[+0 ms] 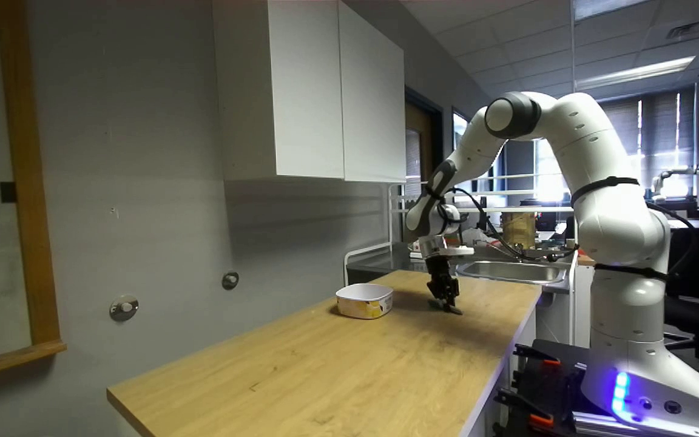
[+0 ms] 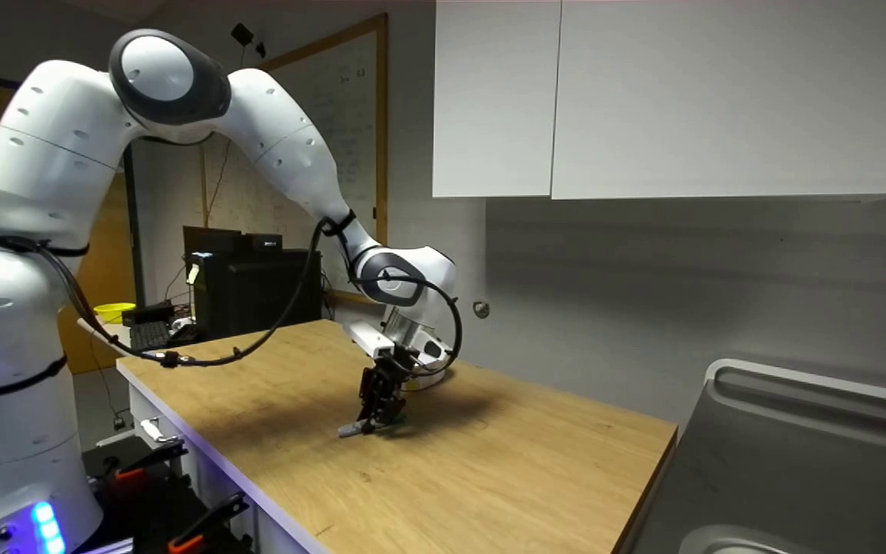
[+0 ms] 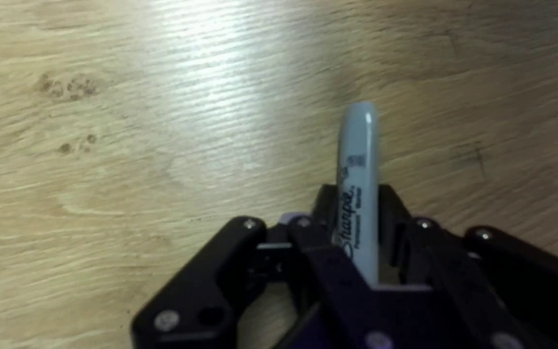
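The black two-fingered pincer [image 3: 358, 199] is clamped on a grey plastic Sharpie marker [image 3: 359, 179], down at the pale wooden bench [image 1: 301, 364]. The marker's long axis runs square to the squeeze; from here I can't tell whether it touches the bench.

Only 1 thing reads clearly tbh: the grey cylindrical plastic marker [image 3: 361, 189] at the long light-brown wooden countertop [image 3: 114, 218] says "Sharpie." in black script [image 3: 348, 213], with smaller lettering [image 3: 358, 218] that looks like "Permanent Marker". A tiny print block [image 3: 356, 160] on it is too blurry. The rectangular wood-framed whiteboard [image 2: 351, 115] beyond the countertop has handwriting [image 2: 352, 75] I can't make out.
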`<state>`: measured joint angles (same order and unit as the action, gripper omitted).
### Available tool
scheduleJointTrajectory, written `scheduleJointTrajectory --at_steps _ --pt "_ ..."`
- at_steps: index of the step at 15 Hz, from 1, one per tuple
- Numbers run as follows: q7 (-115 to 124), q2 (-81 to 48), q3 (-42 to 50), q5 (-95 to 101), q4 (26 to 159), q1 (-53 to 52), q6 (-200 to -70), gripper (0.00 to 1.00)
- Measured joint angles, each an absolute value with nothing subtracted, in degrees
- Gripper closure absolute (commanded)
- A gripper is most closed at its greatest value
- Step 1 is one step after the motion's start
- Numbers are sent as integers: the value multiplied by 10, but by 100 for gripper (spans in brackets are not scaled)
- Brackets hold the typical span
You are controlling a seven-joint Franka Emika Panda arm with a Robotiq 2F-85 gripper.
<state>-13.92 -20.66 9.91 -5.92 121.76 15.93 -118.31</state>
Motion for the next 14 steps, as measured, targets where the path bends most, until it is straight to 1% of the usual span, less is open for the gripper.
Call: scheduleJointTrajectory --at_steps 1,2,3,9,14 --pt "-139 -203 99 -58 1218 159 -1182 94" --pt "-139 -202 99 -58 1218 159 -1183 97" --pt "-139 -202 99 -58 1218 159 -1183 94" --pt "-133 -195 99 -58 1217 154 -1182 94" --pt "-105 -128 96 -46 1191 124 -1134 94"
